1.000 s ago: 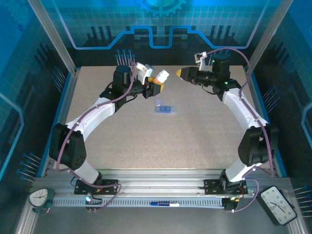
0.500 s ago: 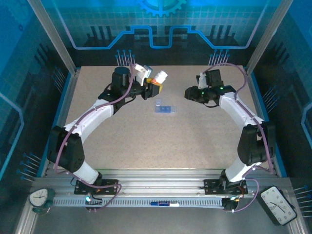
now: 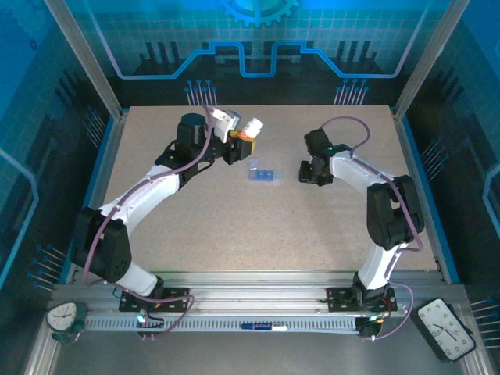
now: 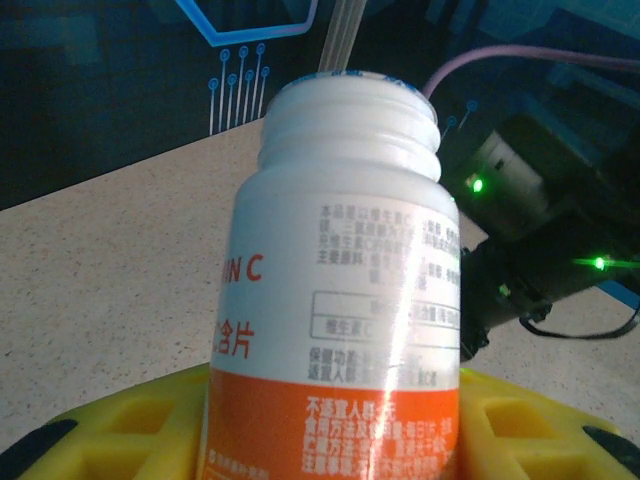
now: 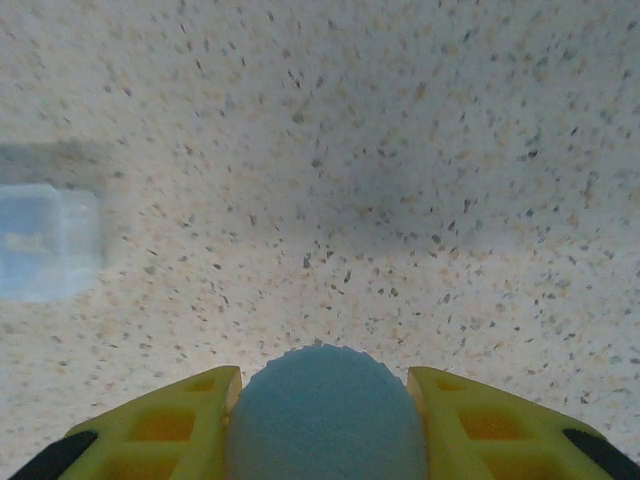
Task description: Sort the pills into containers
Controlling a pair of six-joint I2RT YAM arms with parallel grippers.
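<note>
Right hand point(image 5: 322, 385) grips what seems a cap point(image 5: 320, 430); pill box point(image 3: 263, 174) lies to its left.

Orange-and-white bottle point(image 4: 340, 250), translucent blue pill box point(image 3: 263, 174), speckled table point(image 3: 234, 226).

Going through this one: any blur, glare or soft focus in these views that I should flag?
Top view: sharp and evenly lit, with soft shadows on the table. Left wrist view: the bottle is in focus and its print shows, with a streak of glare on the label. Right wrist view: the pill box at the left edge is blurred, and the cap near the lens is soft.
</note>
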